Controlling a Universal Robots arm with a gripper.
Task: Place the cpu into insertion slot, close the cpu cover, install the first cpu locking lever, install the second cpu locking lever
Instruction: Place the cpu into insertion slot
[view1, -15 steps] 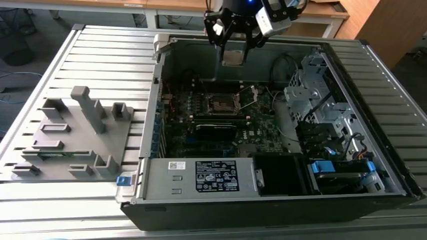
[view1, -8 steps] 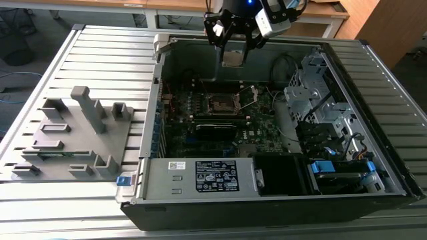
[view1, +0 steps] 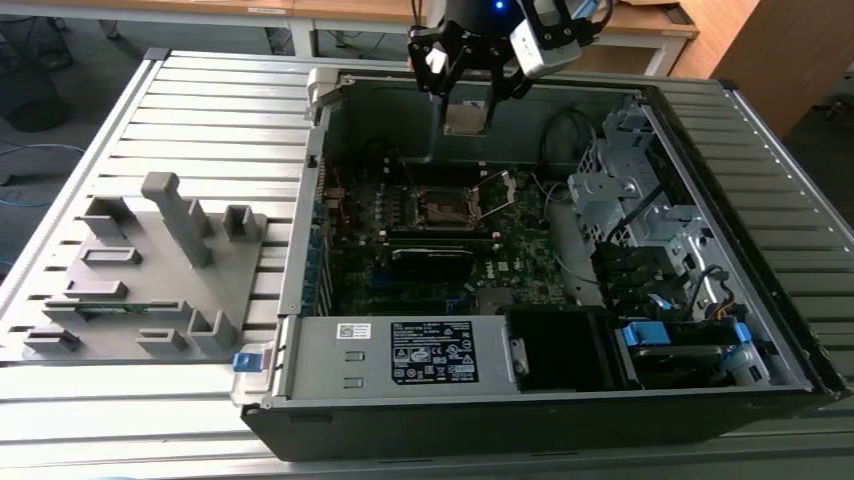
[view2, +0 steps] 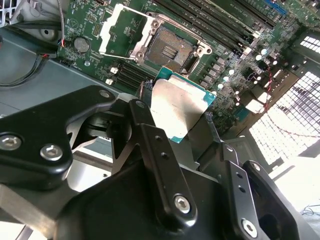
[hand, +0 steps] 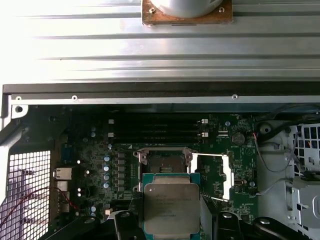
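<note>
My gripper (view1: 465, 98) hangs above the open computer case, shut on the cpu (view1: 463, 118), a flat square chip with a dull silver top and a green edge. In both wrist views the cpu (view2: 180, 100) (hand: 171, 207) sits between the black fingers (view2: 145, 107), held by two opposite edges. Below it on the motherboard lies the insertion slot (view1: 439, 207) (view2: 170, 50) (hand: 164, 162), bare and dark inside its silvery rim. The cpu cover (view1: 498, 190) (view2: 122, 30) (hand: 212, 175) stands swung open beside the slot. The cpu is well above the board and apart from the slot.
A grey fixture plate (view1: 134, 270) with upright blocks lies at the exterior view's left. The power supply (view1: 414, 355) fills the case's near side, and a drive cage (view1: 641, 200) stands at the exterior view's right. Memory slots (hand: 150, 135) run beside the socket. Loose cables (view2: 30, 60) lie near the case wall.
</note>
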